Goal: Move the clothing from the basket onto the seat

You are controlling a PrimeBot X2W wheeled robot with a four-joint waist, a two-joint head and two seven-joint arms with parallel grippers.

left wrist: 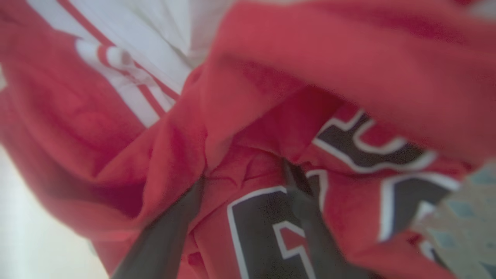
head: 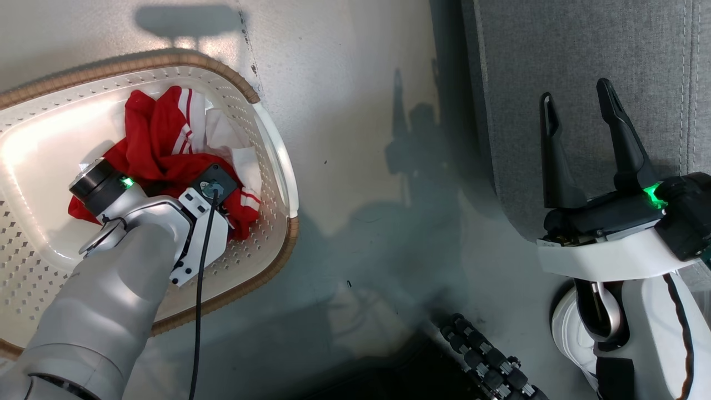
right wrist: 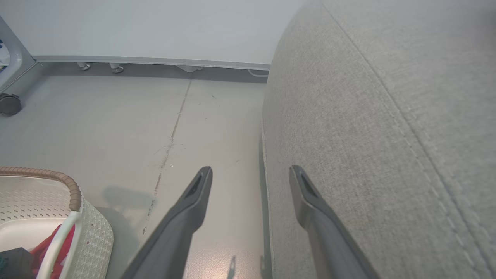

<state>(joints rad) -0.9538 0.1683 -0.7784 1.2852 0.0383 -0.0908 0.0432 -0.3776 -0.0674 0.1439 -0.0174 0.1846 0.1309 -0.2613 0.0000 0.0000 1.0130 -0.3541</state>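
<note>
The grey seat (head: pixel 583 66) fills the upper right of the head view. At the left, the cream laundry basket (head: pixel 275 166) stands on the floor (head: pixel 355 139), with the red clothing (head: pixel 161 139) bunched inside it. The left gripper (left wrist: pixel 244 174) is pushed into that fabric, jaws apart with folds between them. The right gripper (head: pixel 576 94) hangs over the seat's edge, jaws apart and empty.

The clothing (head: pixel 161 144) lies in the basket (head: pixel 278 261), which stands on the floor (head: pixel 355 139) at the left. The seat (head: pixel 583 66) is at the right, with floor between them.
</note>
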